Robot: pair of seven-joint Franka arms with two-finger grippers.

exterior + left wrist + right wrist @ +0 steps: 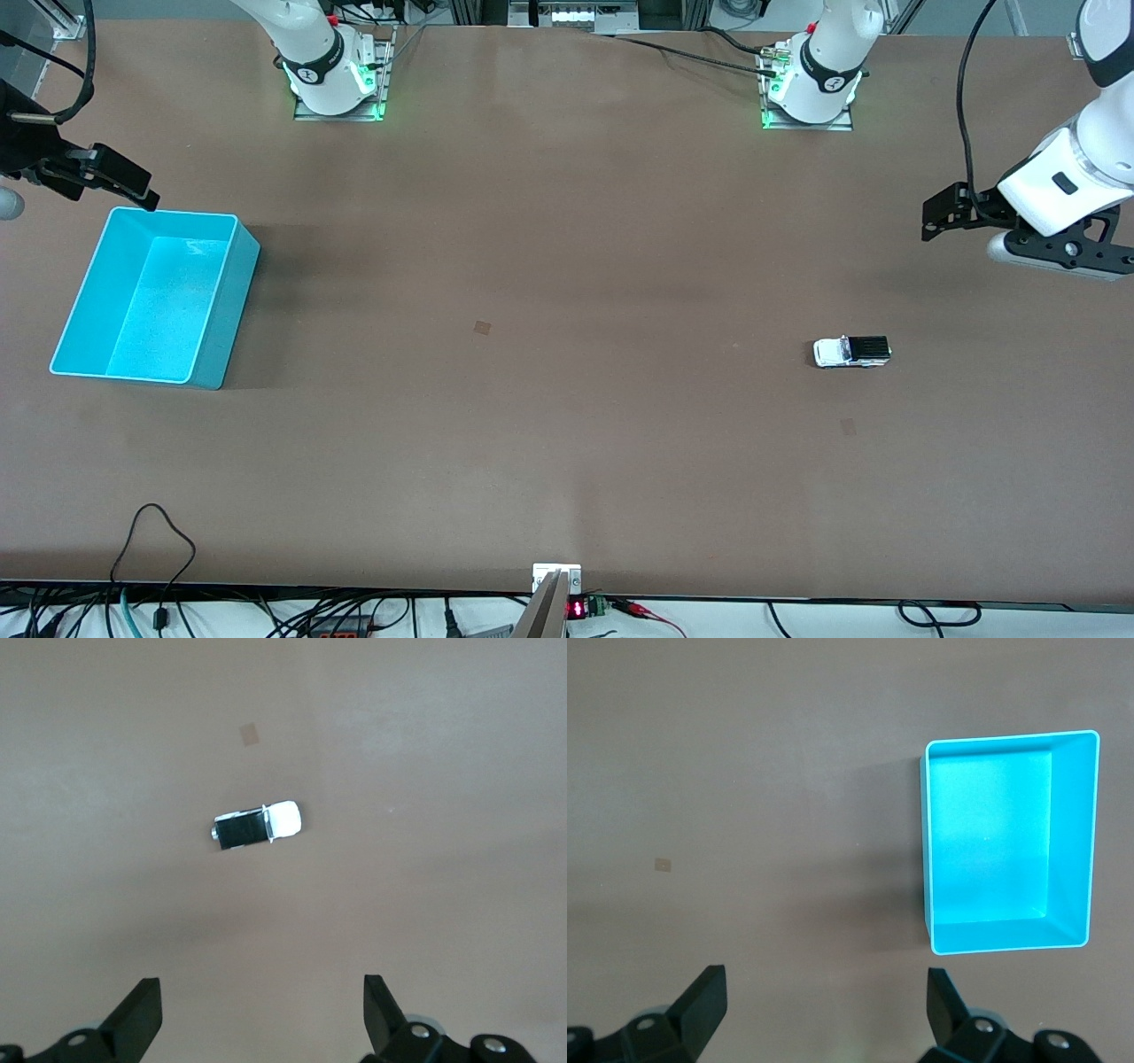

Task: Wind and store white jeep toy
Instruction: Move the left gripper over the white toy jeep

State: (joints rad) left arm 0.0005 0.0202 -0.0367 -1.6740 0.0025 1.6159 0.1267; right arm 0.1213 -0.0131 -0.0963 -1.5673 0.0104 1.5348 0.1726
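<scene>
My left gripper (257,1014) hangs released at the front view's right edge; my right gripper (824,1010), released, at its left edge by the bin (221,292). The jeep (851,352) sits right of centre.

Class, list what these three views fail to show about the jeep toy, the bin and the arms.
- White jeep toy: winding mechanism too small to make out, front and left wrist views.
- Turquoise bin: absent from the left wrist view.
- Right end effector: its arm is cut off by the front view's edge.
</scene>
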